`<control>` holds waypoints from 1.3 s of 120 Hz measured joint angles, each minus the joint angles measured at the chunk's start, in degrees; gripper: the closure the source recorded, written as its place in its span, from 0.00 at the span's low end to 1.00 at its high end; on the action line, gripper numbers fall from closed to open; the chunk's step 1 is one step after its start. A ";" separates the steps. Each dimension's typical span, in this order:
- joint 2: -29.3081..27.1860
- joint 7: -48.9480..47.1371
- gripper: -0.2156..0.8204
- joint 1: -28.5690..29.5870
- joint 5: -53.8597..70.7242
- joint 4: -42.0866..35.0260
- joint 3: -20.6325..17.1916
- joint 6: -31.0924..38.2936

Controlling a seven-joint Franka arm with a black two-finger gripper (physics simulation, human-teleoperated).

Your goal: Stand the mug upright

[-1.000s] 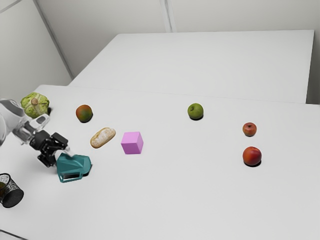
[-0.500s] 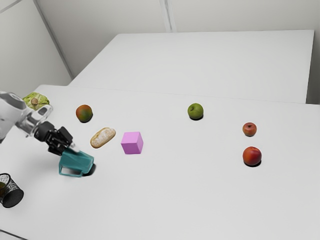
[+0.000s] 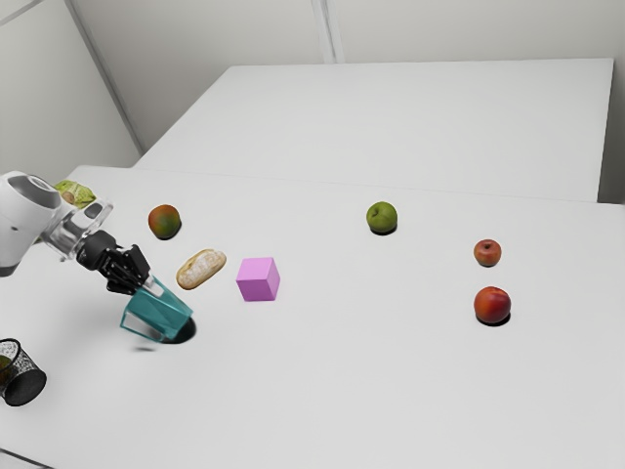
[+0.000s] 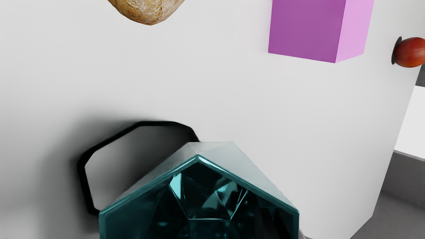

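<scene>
Holding the teal mug [image 3: 159, 310] tilted over the desk [image 3: 342, 381] near the bread roll [image 3: 201, 270], with the tool [image 3: 151, 285] clamped by its rim [image 4: 249, 183]; probably light, stiff, slick; best gripped there; counting one mug, roll, pink cube [image 3: 256, 280], cabbage [image 3: 74, 193], green apple [image 3: 382, 217], red-green fruit [image 3: 164, 221], mesh cup [image 3: 21, 376]; two red fruits [image 3: 492, 305].
</scene>
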 joint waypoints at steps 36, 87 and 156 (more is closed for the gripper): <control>-3.50 -1.08 0.95 -0.08 1.30 -0.10 -0.82 0.56; -18.21 -4.70 0.95 -18.25 28.75 -6.48 -3.17 14.58; -16.79 -14.17 0.95 -20.50 47.12 -10.55 -9.10 30.17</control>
